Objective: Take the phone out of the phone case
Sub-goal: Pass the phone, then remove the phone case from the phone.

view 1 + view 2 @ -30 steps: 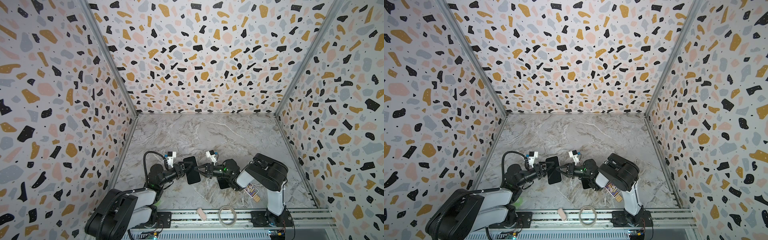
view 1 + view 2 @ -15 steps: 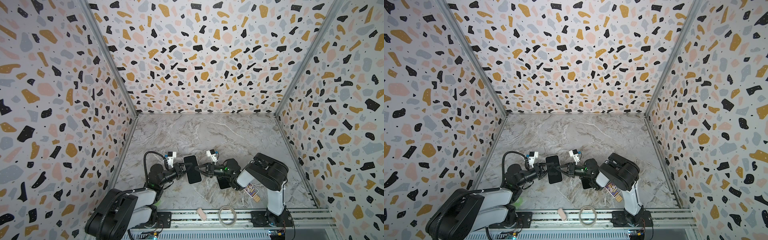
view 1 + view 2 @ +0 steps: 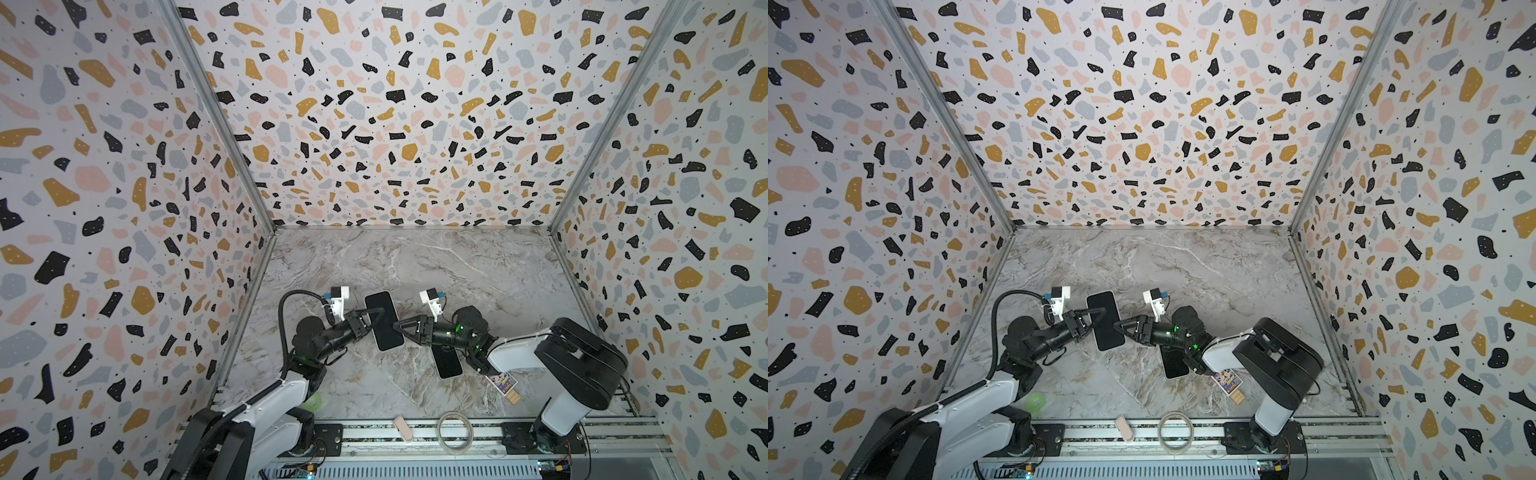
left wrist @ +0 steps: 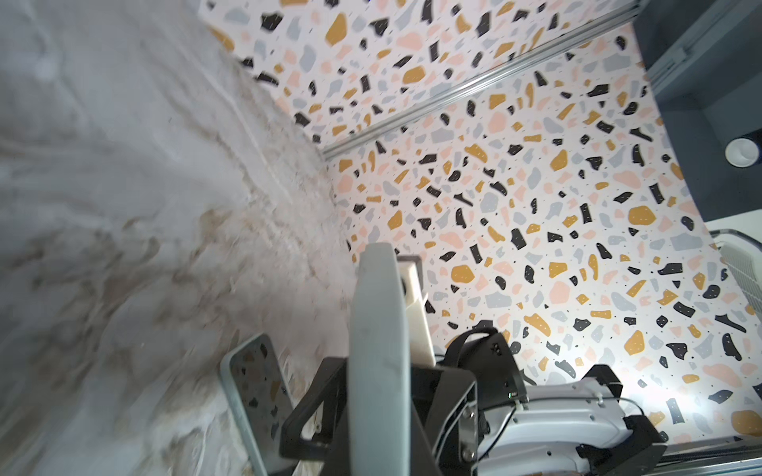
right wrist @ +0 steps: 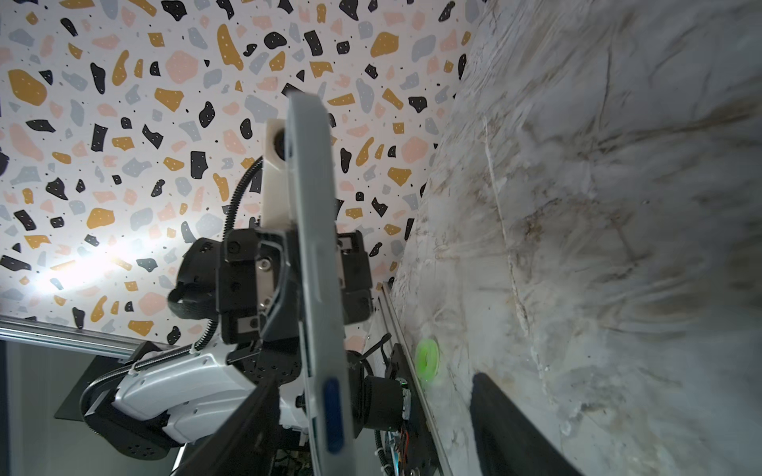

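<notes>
Near the lower middle of both top views, the phone (image 3: 388,332) (image 3: 1111,332), dark face up, lifted off the counter (image 3: 415,266) and roughly level. Held by the left gripper (image 3: 372,322), jaws closed tight on the left long edge of it. At the opposite long edge, the right gripper (image 3: 398,328), jaws spread wide, one above the slab and one below, gripping nothing. Same in the right wrist view: two dark fingers (image 5: 507,432) far apart, with the grey-blue edge of the phone between them. Bare or covered, cannot tell from this edge. To the lower right of the phone, under the right arm, a second dark slab (image 3: 448,363) with a pale rim, lying flat on the counter.
</notes>
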Robot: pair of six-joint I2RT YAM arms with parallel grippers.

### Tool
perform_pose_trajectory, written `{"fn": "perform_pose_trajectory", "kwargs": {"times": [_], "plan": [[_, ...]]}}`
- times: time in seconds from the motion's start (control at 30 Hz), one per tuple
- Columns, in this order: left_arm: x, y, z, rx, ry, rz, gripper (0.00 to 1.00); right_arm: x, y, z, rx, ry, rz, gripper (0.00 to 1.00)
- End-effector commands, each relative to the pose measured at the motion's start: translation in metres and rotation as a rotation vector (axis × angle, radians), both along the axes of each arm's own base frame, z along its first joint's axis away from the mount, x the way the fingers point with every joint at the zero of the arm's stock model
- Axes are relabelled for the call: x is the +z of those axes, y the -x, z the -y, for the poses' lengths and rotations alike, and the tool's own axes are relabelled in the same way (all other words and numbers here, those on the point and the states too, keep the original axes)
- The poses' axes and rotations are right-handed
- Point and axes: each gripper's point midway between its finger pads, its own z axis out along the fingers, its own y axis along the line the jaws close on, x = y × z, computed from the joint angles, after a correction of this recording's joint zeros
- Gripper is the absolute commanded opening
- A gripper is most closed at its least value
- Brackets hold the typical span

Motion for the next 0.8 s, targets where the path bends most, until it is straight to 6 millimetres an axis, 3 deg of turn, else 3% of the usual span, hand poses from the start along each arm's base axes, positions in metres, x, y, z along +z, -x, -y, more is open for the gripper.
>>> {"fn": "perform_pose_trajectory", "kwargs": {"times": [0.0,0.13,0.3,0.5,0.6,0.77], "plan": [[0.049,-0.012,-0.007,0.085,-0.032,0.176,0.0,0.003,-0.011,0.016,-0.091,0.152,0.114,0.82],[0.092,-0.022,-0.014,0.162,-0.001,0.285,0.0,0.042,-0.012,0.036,-0.178,0.147,0.235,0.87],[0.149,-0.025,-0.024,0.25,0.128,0.418,0.0,0.101,0.005,0.055,-0.222,-0.02,0.398,0.89],[0.206,-0.009,-0.026,0.314,0.303,0.572,0.0,0.148,0.026,0.056,-0.221,-0.206,0.56,0.87],[0.228,0.005,-0.035,0.365,0.411,0.637,0.0,0.162,0.03,0.05,-0.213,-0.282,0.591,0.87],[0.245,0.021,-0.042,0.423,0.521,0.679,0.0,0.194,0.046,0.048,-0.209,-0.441,0.687,0.85]]}}
